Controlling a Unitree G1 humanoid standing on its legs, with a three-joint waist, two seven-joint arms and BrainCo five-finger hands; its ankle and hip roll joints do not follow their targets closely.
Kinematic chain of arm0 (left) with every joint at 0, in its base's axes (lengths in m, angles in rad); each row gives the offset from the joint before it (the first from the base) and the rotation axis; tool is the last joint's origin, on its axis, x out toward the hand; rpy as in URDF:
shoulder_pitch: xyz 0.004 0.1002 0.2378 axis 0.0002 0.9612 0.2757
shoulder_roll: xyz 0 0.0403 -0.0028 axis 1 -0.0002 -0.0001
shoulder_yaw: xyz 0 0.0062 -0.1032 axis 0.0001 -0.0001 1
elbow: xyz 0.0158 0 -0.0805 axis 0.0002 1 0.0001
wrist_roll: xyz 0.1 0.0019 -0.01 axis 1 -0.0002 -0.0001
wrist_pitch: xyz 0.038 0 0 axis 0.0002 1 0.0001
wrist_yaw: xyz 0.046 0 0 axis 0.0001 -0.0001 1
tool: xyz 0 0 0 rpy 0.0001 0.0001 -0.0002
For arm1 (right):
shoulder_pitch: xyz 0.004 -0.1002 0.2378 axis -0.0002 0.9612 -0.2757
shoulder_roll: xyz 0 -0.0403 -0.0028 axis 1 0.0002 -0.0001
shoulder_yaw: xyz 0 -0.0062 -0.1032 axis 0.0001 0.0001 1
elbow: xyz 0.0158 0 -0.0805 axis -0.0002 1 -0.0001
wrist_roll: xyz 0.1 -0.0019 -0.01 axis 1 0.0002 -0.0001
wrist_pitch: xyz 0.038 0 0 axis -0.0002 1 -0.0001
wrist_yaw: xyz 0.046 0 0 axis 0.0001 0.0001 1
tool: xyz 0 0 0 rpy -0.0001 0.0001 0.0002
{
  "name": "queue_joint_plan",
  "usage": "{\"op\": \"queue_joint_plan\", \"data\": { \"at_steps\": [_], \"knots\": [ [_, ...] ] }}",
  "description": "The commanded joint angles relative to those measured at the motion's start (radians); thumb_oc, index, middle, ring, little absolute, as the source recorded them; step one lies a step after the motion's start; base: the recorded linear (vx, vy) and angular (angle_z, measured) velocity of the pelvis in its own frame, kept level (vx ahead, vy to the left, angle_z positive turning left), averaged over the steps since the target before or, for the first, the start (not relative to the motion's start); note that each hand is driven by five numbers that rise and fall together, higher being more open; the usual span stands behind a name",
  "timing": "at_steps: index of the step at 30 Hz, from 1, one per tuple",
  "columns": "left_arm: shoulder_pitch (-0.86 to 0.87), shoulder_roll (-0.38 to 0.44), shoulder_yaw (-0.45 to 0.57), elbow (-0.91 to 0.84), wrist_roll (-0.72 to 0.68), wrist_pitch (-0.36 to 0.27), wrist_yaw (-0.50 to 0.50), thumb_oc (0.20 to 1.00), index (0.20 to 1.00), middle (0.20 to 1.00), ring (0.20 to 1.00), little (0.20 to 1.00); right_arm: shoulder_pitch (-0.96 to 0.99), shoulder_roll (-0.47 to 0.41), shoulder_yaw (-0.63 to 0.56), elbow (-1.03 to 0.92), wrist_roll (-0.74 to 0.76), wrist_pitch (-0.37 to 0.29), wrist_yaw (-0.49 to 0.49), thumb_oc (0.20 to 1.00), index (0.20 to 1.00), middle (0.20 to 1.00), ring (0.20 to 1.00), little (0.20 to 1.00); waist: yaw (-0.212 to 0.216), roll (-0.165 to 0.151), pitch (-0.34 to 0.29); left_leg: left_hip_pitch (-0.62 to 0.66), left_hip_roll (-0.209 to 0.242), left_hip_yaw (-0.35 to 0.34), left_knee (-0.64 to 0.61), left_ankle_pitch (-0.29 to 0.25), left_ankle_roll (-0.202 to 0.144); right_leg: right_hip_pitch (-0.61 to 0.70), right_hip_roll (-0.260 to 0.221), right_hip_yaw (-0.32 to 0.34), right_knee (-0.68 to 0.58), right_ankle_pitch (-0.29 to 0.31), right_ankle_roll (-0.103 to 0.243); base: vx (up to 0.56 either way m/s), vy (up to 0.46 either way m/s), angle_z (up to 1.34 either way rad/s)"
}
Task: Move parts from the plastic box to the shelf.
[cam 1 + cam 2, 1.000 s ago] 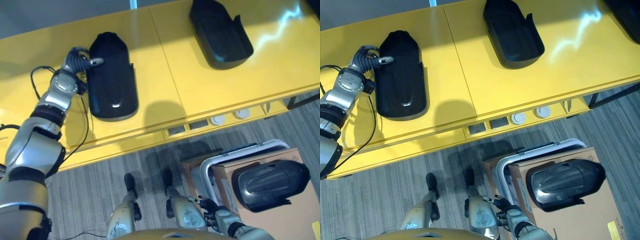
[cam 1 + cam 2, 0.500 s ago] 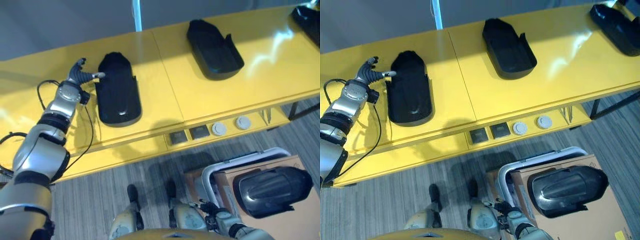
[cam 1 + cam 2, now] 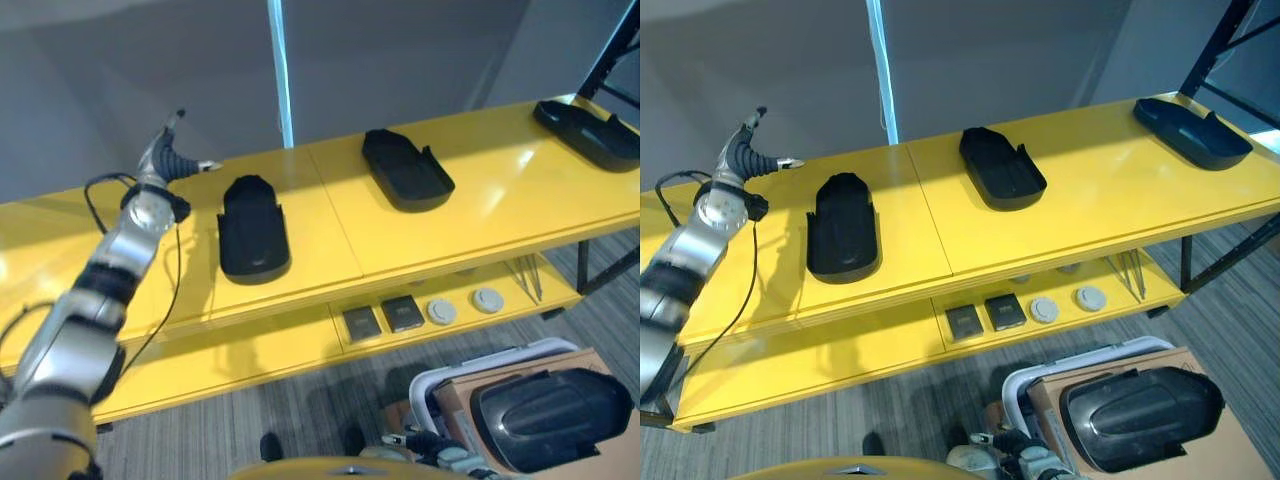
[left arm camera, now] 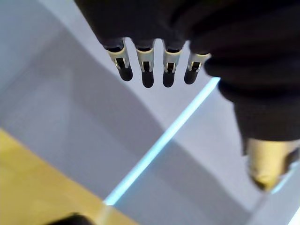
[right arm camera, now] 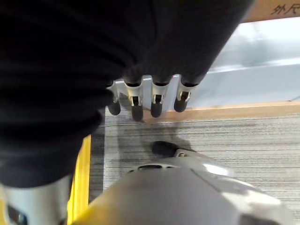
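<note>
Black part (image 3: 252, 228) now rests released on the yellow shelf (image 3: 330, 215); left hand (image 3: 165, 157), fingers straight and empty, has lifted clear. Placement looks complete.

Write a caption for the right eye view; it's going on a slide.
Left hand raised, open and empty, beside a black moulded plastic part on the yellow shelf; another part waits below on a cardboard box.

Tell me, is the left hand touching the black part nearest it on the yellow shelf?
Apart. The right eye view shows the left hand raised, with bare yellow shelf between it and the black part.
</note>
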Motion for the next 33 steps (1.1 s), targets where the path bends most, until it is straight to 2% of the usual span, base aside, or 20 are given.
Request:
{"op": "queue_joint_plan", "data": {
  "at_steps": [1,3,4,8,9,14,16,20,29,33],
  "knots": [
    [-0.014,0.007,0.042,0.03,-0.04,-0.093,-0.003,0.2,0.2,0.2,0.2,0.2,-0.011,0.007,0.011,0.048,-0.047,-0.013,-0.028,1.0,1.0,1.0,1.0,1.0,0.034,-0.053,0.008,0.086,0.011,-0.039,-0.001,-0.141,-0.018,0.048,-0.083,-0.052,0.005,-0.103,0.092,0.05,0.021,0.1],
    [0.155,-0.066,0.104,-0.122,-0.095,-0.133,-0.035,0.2,0.2,0.2,0.2,0.2,0.013,0.022,0.009,0.048,-0.074,-0.012,-0.024,1.0,1.0,1.0,1.0,1.0,0.041,-0.062,0.0,0.104,0.009,-0.039,-0.001,-0.151,-0.014,0.068,-0.086,-0.05,0.004,-0.107,0.09,0.06,0.023,0.04],
    [0.301,-0.126,0.135,-0.247,-0.133,-0.161,-0.075,0.2,0.2,0.2,0.2,0.2,0.025,0.037,-0.002,0.049,-0.089,-0.014,-0.027,1.0,1.0,1.0,1.0,1.0,0.052,-0.071,-0.002,0.116,0.009,-0.041,-0.001,-0.158,-0.01,0.082,-0.086,-0.051,0.004,-0.112,0.087,0.06,0.016,0.02],
    [0.462,-0.176,0.153,-0.369,-0.187,-0.186,-0.135,0.2,0.2,0.2,0.2,0.2,0.034,0.055,0.001,0.047,-0.105,-0.019,-0.031,1.0,1.0,1.0,1.0,1.0,0.065,-0.081,-0.003,0.119,0.008,-0.046,-0.001,-0.161,-0.007,0.087,-0.086,-0.05,0.004,-0.114,0.084,0.01,0.003,0.07],
    [0.58,-0.217,0.143,-0.412,-0.222,-0.19,-0.167,0.2,0.2,0.2,0.2,0.2,0.026,0.071,-0.004,0.041,-0.099,-0.026,-0.038,1.0,1.0,1.0,1.0,1.0,0.081,-0.089,0.004,0.113,0.006,-0.057,-0.001,-0.159,-0.002,0.085,-0.085,-0.051,0.004,-0.112,0.081,-0.02,0.004,0.11],
    [0.652,-0.229,0.108,-0.425,-0.283,-0.183,-0.209,0.2,0.2,0.2,0.2,0.2,0.017,0.084,-0.001,0.034,-0.093,-0.034,-0.045,1.0,1.0,1.0,1.0,1.0,0.095,-0.094,0.007,0.101,0.002,-0.07,-0.001,-0.154,0.002,0.082,-0.085,-0.06,0.004,-0.109,0.08,-0.02,0.003,0.1],
    [0.667,-0.207,0.035,-0.445,-0.289,-0.176,-0.269,0.2,0.2,0.2,0.2,0.2,0.005,0.087,0.017,0.022,-0.093,-0.042,-0.045,1.0,1.0,1.0,1.0,1.0,0.102,-0.095,0.016,0.092,0.0,-0.078,-0.001,-0.151,0.005,0.076,-0.086,-0.066,0.004,-0.104,0.082,-0.03,0.0,0.12],
    [0.649,-0.214,-0.073,-0.429,-0.333,-0.152,-0.314,0.2,0.2,0.2,0.2,0.2,-0.006,0.087,0.044,0.019,-0.107,-0.041,-0.052,1.0,1.0,1.0,1.0,1.0,0.098,-0.097,0.02,0.078,-0.002,-0.081,-0.001,-0.149,0.007,0.063,-0.086,-0.065,0.004,-0.099,0.084,-0.01,-0.001,0.04],
    [0.613,-0.234,-0.168,-0.358,-0.349,-0.112,-0.342,0.2,0.2,0.2,0.2,0.2,-0.012,0.093,0.067,0.016,-0.111,-0.035,-0.066,1.0,1.0,1.0,1.0,1.0,0.073,-0.097,0.023,0.059,0.003,-0.068,-0.001,-0.151,0.006,0.033,-0.082,-0.05,0.004,-0.094,0.086,0.0,-0.003,-0.04],
    [0.595,-0.246,-0.174,-0.311,-0.322,-0.111,-0.322,0.2,0.2,0.2,0.2,0.2,-0.003,0.091,0.067,0.017,-0.114,-0.03,-0.074,1.0,1.0,1.0,1.0,1.0,0.065,-0.098,0.024,0.056,0.004,-0.062,-0.001,-0.152,0.005,0.025,-0.082,-0.043,0.004,-0.093,0.087,0.01,-0.003,-0.1]
  ]
}}
